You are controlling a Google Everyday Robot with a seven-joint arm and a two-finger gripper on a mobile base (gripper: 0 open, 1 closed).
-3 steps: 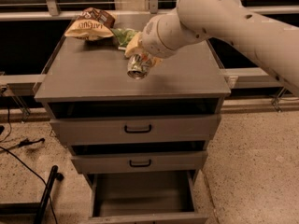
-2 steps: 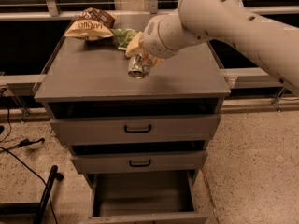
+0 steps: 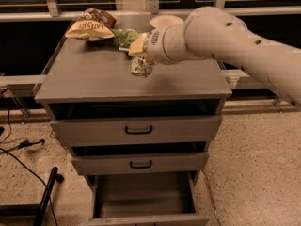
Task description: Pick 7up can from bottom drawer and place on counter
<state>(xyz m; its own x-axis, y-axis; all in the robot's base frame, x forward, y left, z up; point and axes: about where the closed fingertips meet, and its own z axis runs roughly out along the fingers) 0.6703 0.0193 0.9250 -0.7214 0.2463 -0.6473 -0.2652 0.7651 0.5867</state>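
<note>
The end effector pinches the tilted 7up can low over the middle of the table (the bottom drawer, at 6 o'clock, stands open). The can is probably light, thin-walled and slick, so grip its round sides gently.
</note>
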